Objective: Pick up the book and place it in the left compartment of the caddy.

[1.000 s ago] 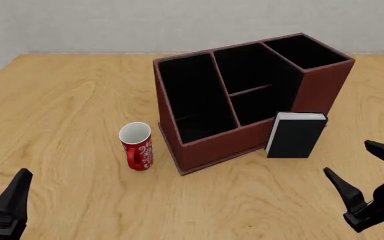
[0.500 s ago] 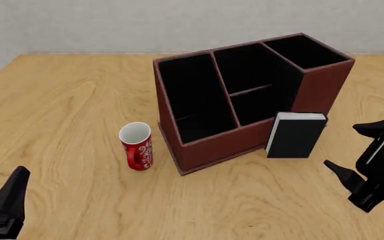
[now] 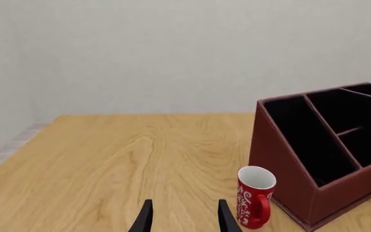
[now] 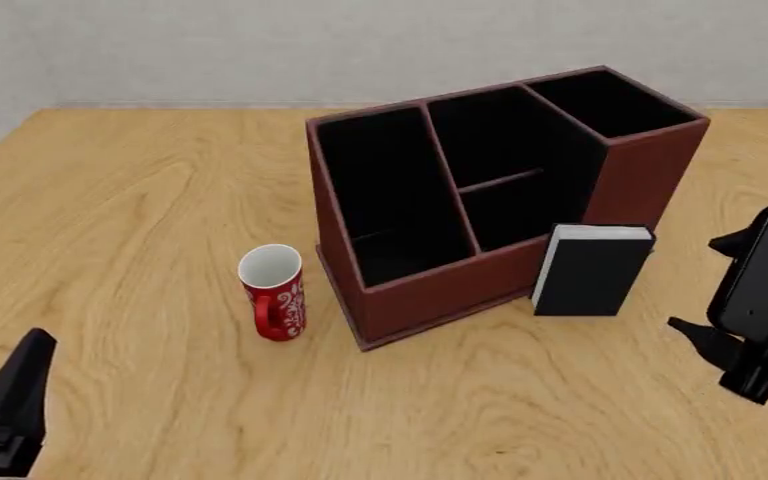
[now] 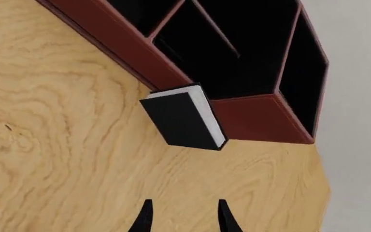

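Book [image 4: 594,271] stood upright against the caddy [image 4: 491,200] front, not yet grasped.
It is seen on the counter [image 4: 131,210] before the caddy's right part; the left compartment [image 4: 381,195] holds nothing. Right pincer [image 5: 181,217] is released, apart from the book, to its right. Left pincer [image 3: 182,220] is released, near the red mug [image 4: 273,292].

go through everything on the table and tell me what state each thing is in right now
book: upright on the table against the caddy's front, not held.
caddy: upright, all sections empty.
left compartment: empty.
red mug: upright, nothing visible inside.
left tool: open, empty.
right tool: open, empty, short of the book.
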Controlling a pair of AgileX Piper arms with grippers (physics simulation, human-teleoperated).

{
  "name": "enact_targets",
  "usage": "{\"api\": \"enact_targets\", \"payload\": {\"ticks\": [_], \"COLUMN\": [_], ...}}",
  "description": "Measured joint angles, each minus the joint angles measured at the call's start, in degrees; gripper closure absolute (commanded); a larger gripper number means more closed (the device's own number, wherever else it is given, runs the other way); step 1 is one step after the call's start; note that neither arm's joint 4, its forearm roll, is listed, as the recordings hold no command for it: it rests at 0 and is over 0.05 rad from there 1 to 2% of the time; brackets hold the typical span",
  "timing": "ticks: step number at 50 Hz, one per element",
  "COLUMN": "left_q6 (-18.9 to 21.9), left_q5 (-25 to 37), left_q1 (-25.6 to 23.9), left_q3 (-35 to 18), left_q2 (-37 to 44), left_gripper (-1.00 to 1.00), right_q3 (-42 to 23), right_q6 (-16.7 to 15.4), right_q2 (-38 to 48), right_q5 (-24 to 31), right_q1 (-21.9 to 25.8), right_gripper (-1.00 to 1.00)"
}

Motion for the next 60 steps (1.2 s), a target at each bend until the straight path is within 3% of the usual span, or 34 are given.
{"api": "enact_targets", "payload": {"ticks": [9,19,40,60], "left_q6": [0.0,0.2,1.1,0.9], "left_q5": [0.6,1.0,1.8,0.2], "left_q1": [-0.2,-0.2,1.1,3.0], "left_q3": [-1.1,-1.8,-2.7,-0.8], "left_q2": [0.0,0.0,0.0,0.0], "left_gripper": [-1.00,-1.00,-1.00,-1.00], "right_q3": [-2.9,-5.1,-9.2,-12.0], "right_q6": [-4.2,-6.4,-7.6,-9.1], "right_q2": [5.4,11.3,25.1,31.8], "right_q5": [-1.4,-4.4,-12.7,-13.7], "right_q1": [-3.0,-5.3,-6.6,-6.0], "right_gripper": [-1.00,-1.00,-1.00,-1.00]}}
